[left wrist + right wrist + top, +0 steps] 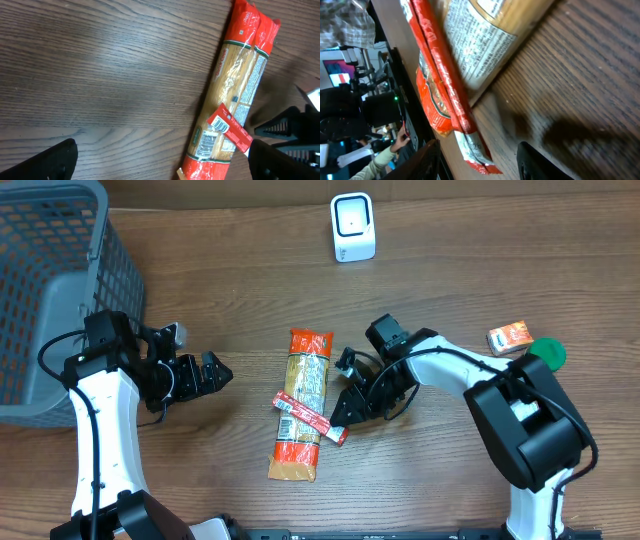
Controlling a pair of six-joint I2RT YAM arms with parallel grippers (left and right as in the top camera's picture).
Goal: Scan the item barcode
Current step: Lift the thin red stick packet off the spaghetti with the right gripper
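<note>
The red sachet (305,418) lay slantwise across the lower half of the pasta packet (303,380), near the middle of the bench (450,270), well apart from the white scanner (352,227) at the far edge. The sachet's right-hand end hung off the packet and down to the wood.

The right fingers (345,408) were low at that loose end. In the right wrist view they stood apart, one on each side of the sachet's tip, with a gap showing and nothing clamped. The left fingers (215,372) were spread wide and empty, hovering to the left of the packet and pointing at it. A grey basket (60,240) stood behind the left arm, and a small orange box (510,337) sat off to the right.

The sachet seemed to be the item in hand. It looked thin, light and limp, with a glossy wrapper, so it would probably sag or slide in a loose hold. The overhanging end was the sensible place to take it, pinched across its flat faces and far enough in that the seam would not slip out. The pasta packet beneath was long, stiffer and heavier, with brittle contents. It might shift if the sachet dragged on it. Where the sachet's barcode sat was too small to tell, so the gripped end should leave the printed faces uncovered.
</note>
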